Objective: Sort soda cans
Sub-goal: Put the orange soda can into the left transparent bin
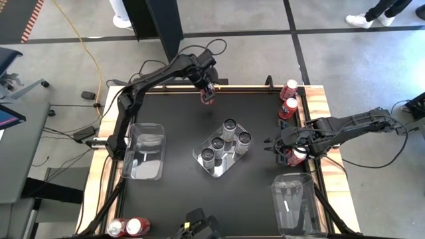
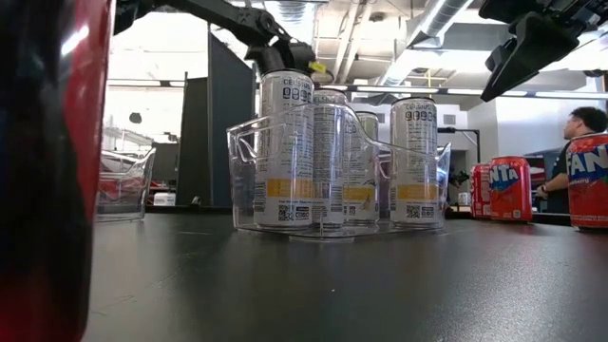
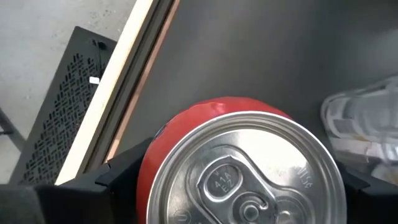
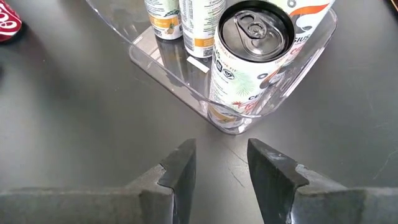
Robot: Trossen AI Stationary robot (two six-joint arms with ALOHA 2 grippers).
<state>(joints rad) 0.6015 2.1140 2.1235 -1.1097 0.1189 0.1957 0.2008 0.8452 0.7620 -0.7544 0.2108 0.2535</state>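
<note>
My left gripper [image 1: 208, 95] is at the table's far edge, shut on a red soda can [image 3: 242, 168] with a silver top. In the low view the silver cans hide that can. Several silver-grey soda cans [image 1: 224, 141] stand upright in a clear tray [image 1: 201, 158] at the table's middle. Two red cans [image 1: 288, 99] stand at the far right and two [image 1: 126, 228] at the near left corner. My right gripper [image 4: 221, 171] hangs open over bare table to the right of the middle tray, nothing between its fingers. My left gripper pinches the red can by its side wall just under the top rim [image 3: 151, 158], one finger [image 3: 121, 171] on each side. The fingers come from above, slanting down. The can is upright with its top toward the wrist. Its base is hidden.
An empty clear tray [image 1: 145, 151] stands at the left and another [image 1: 296, 202] at the near right. One red can [image 1: 297, 155] stands under my right arm. The table's wooden rim [image 3: 134, 81] runs close beside the held can. A person [image 2: 578, 128] stands beyond the table.
</note>
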